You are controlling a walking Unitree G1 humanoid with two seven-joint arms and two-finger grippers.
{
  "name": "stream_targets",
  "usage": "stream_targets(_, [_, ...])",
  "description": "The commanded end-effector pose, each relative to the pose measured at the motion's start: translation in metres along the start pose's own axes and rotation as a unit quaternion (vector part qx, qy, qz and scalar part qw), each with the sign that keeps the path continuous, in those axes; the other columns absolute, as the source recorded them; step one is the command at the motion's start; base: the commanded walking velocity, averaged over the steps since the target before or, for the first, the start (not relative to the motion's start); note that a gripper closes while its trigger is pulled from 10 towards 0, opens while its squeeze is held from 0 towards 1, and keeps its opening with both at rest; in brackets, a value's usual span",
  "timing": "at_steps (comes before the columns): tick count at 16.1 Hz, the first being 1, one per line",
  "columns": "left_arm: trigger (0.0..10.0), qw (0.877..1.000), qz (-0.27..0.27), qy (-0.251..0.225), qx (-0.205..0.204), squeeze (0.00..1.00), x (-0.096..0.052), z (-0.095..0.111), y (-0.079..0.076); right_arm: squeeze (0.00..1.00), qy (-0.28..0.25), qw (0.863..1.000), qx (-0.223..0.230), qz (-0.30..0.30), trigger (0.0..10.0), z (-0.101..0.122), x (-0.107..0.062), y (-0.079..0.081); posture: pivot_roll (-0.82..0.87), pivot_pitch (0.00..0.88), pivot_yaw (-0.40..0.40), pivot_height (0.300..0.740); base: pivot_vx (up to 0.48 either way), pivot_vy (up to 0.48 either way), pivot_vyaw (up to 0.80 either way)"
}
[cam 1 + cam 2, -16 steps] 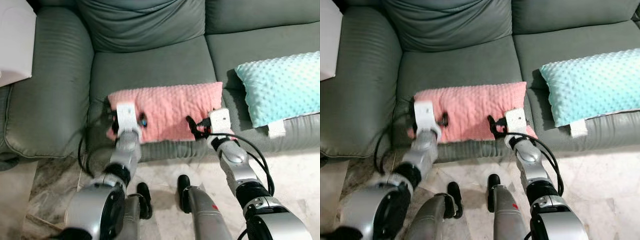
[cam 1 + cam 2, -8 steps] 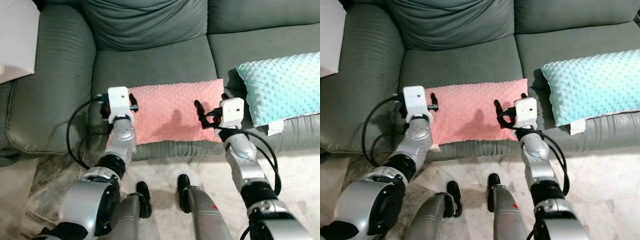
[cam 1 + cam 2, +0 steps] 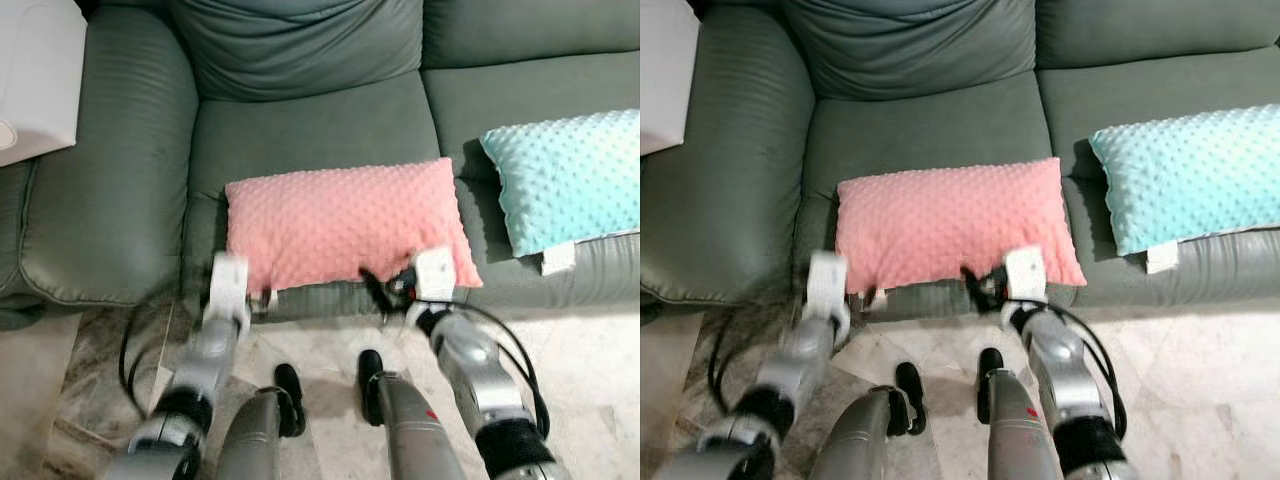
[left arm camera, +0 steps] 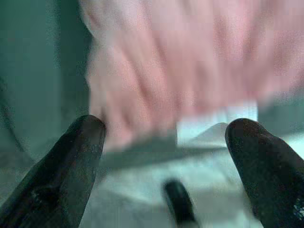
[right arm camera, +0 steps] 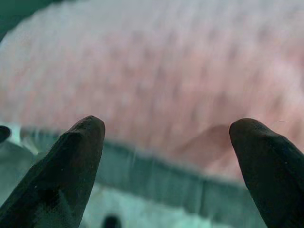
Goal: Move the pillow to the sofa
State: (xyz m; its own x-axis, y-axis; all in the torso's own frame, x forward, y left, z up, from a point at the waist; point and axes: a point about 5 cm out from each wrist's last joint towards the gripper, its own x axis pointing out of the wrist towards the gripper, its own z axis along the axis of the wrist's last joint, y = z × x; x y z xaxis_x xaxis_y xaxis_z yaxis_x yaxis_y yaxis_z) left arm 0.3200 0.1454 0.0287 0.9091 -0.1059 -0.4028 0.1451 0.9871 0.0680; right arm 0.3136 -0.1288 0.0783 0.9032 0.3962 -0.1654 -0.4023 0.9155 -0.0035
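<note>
The pink pillow lies flat on the grey sofa seat, its front edge at the seat's lip, so the job looks done. The left gripper and right gripper sit low by the front edge with jaws wide and holding nothing, probably letting go, though both wrist views are blurry. A blue pillow rests on the next seat.

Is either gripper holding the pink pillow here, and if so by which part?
Nothing is held. The pink pillow lies on the sofa seat; the left gripper and right gripper are open, just off its front edge.
</note>
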Motion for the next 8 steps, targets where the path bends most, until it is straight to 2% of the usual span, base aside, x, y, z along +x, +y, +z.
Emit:
stream_targets(1, [10.0, 0.999, -0.045, 0.031, 0.003, 1.00, -0.007, -0.020, -0.004, 1.00, 0.053, 0.998, 0.008, 0.032, 10.0, -0.020, -0.007, 0.009, -0.10, 0.443, 0.108, 0.740, 0.000, 0.000, 0.00])
stream_targets(4, [10.0, 0.995, -0.072, 0.064, 0.011, 1.00, -0.007, -0.027, -0.015, 1.00, 0.106, 0.993, -0.012, 0.047, 10.0, -0.037, -0.011, 0.002, -0.10, 0.447, 0.105, 0.740, 0.000, 0.000, 0.00])
stream_targets(6, [10.0, 0.995, -0.089, 0.047, 0.007, 1.00, -0.004, -0.016, -0.024, 0.96, 0.109, 0.993, -0.015, 0.037, 10.0, -0.034, -0.011, -0.006, -0.10, 0.451, 0.103, 0.740, 0.000, 0.000, 0.00])
stream_targets(8, [10.0, 0.994, -0.086, 0.058, 0.021, 1.00, 0.000, -0.014, -0.031, 0.94, 0.127, 0.991, -0.027, 0.033, 10.0, -0.039, -0.013, -0.012, -0.11, 0.459, 0.101, 0.740, 0.000, 0.000, 0.00])
